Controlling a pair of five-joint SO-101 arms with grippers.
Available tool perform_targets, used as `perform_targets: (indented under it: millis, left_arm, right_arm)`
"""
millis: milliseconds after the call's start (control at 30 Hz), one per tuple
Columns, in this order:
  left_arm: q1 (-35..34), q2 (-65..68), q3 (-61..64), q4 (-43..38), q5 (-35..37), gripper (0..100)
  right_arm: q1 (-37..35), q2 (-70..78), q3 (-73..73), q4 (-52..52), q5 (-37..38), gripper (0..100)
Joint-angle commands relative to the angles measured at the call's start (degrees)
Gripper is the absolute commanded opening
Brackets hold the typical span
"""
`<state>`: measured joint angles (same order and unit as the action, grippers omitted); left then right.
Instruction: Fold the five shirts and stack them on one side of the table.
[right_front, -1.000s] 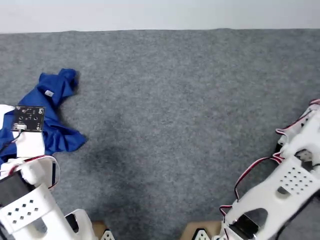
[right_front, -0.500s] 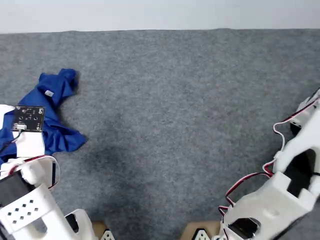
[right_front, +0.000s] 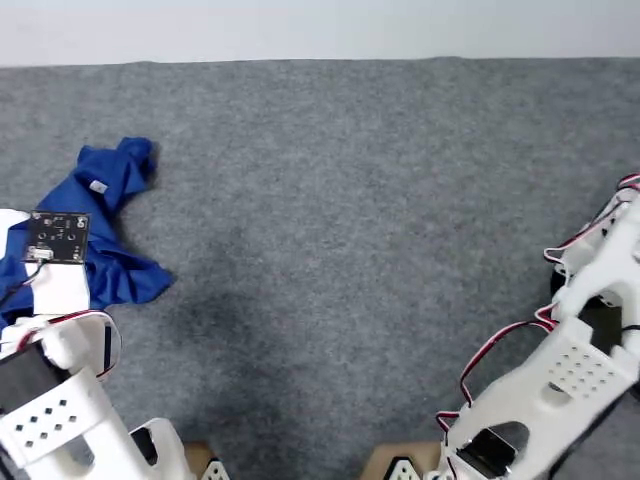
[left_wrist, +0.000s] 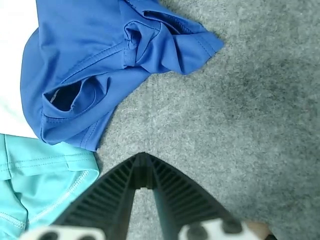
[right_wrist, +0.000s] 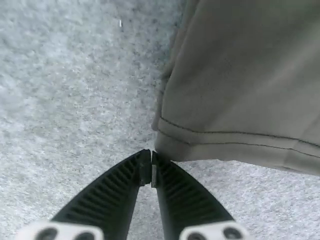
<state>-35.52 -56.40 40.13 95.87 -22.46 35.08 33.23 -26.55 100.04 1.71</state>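
Observation:
A crumpled blue shirt (right_front: 105, 215) lies at the table's left edge, partly under my left arm (right_front: 55, 330). In the left wrist view the blue shirt (left_wrist: 100, 65) lies beside a teal shirt (left_wrist: 35, 185) and a white one (left_wrist: 12, 65). My left gripper (left_wrist: 144, 172) hovers shut over bare grey felt just short of the blue cloth. My right gripper (right_wrist: 151, 167) is shut on the hem corner of an olive-grey shirt (right_wrist: 240, 85). The right arm (right_front: 580, 350) stands at the table's right edge.
The grey felt table (right_front: 340, 200) stretches wide between the two arms. A pale wall (right_front: 320, 30) runs along the far edge. Red and white cables (right_front: 500, 350) loop beside the right arm.
The right arm shifted at the table's right edge, rising a little. The left arm and the blue shirt have not moved.

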Motion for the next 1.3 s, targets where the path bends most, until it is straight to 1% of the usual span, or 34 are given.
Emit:
perform_targets:
  millis: [0, 133, 200, 333, 433, 600, 800, 1100, 1267]
  left_arm:
    - [0.00, -0.70, -0.84, -0.88, -0.18, 0]
    - [0.00, -0.70, -0.84, -1.05, -0.18, 0]
    - [0.00, -0.70, -0.84, -1.05, -0.18, 0]
    - [0.00, -0.70, -0.57, -1.14, -0.18, 0]
    - [0.00, -0.70, -0.31, -1.14, -0.18, 0]
    - [0.09, -0.70, -0.31, -1.14, -0.18, 0]
    - [0.09, -0.62, -0.31, -1.14, -0.18, 0]
    - [0.09, -0.62, -0.31, -1.23, -0.18, 0]
    - [0.09, -0.62, -0.31, -1.23, -0.26, 0]
  right_arm:
    - [0.84, -0.84, -0.35, 1.54, -0.09, 0.9]
    - [0.92, -1.54, -0.35, 1.45, -0.09, 0.9]
    - [1.45, -0.66, -0.09, -0.40, -0.09, 0.9]
    - [3.91, 5.32, -0.09, -6.99, -0.09, 0.9]
    - [4.35, 11.21, -0.18, -11.21, -0.09, 0.9]
    - [3.91, 15.25, -0.44, -11.12, -0.09, 0.9]
    - [3.38, 11.21, -0.44, -9.45, -0.09, 0.9]
    - [-3.12, 0.13, -0.44, -3.03, -0.09, 0.9]
    - [-4.26, -6.46, -0.44, -0.92, -0.09, 0.9]
